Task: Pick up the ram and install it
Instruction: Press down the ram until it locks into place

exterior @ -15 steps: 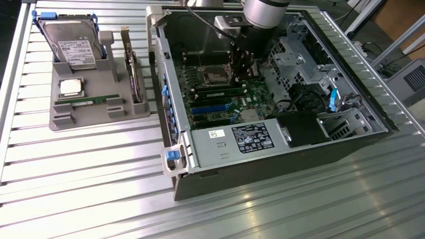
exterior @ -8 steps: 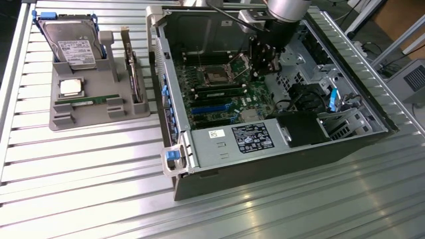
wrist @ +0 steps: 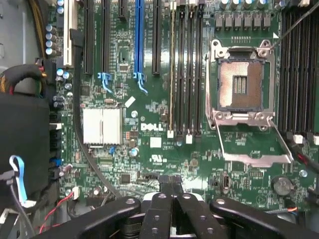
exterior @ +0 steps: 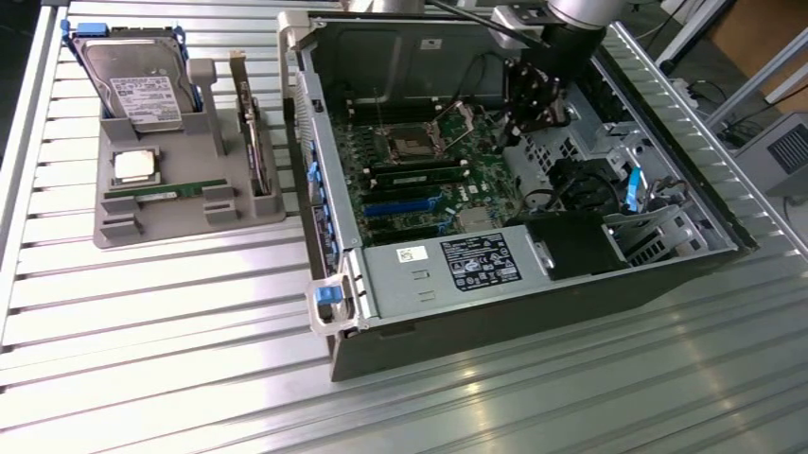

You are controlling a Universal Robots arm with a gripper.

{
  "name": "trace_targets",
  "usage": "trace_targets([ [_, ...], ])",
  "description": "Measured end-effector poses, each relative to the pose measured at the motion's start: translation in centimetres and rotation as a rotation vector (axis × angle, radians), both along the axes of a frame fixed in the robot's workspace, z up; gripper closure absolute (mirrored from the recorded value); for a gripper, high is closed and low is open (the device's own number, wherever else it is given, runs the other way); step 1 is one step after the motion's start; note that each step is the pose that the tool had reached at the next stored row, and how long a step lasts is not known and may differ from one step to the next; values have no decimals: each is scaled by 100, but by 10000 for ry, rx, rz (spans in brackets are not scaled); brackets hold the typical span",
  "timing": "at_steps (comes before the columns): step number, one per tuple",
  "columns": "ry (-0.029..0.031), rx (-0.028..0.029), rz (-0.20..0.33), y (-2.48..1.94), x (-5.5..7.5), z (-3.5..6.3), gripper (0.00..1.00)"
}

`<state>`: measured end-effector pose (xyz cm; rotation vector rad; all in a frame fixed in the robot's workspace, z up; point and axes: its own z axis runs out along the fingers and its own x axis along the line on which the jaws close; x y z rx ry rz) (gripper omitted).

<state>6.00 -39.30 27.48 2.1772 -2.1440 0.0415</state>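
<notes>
Nearest the wrist camera, the black linkages of the tool [wrist: 172, 191] meet with their fingertips pressed together, nothing between them — closed and empty. Just beyond them lies the green Dell motherboard [wrist: 159, 149], with a square silver heatsink [wrist: 102, 125], a row of black memory slots [wrist: 185, 69] and the open CPU socket [wrist: 240, 85] with its metal latch frame swung aside. One of those slots carries a thin seated stick; whether it is fully latched cannot be told.

Across the exterior view, the slatted metal surface [exterior: 165, 312] fills the lower frame. At centre stands the open computer case [exterior: 505, 189], its power supply [exterior: 442, 265] with a white label at the near end. Upper right, the arm reaches down into the case, the tool [exterior: 536, 104] hanging over the board near the socket.

Left of the case sits a grey holder tray [exterior: 127, 227] — the ram [exterior: 166, 190] lies flat in a groove across it, well apart from the tool. Behind it rest a silver processor [exterior: 135, 165] and a hard drive [exterior: 139, 90], with an upright expansion card [exterior: 256, 142] at the tray's right side.
</notes>
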Motion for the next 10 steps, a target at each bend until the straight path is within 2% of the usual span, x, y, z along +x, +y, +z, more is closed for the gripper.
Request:
trace_targets([
  [3,0,0,-4,0,37,46,90],
  [7,-1,10,-5,0,45,175,90],
  [10,0,10,-5,0,45,175,90],
])
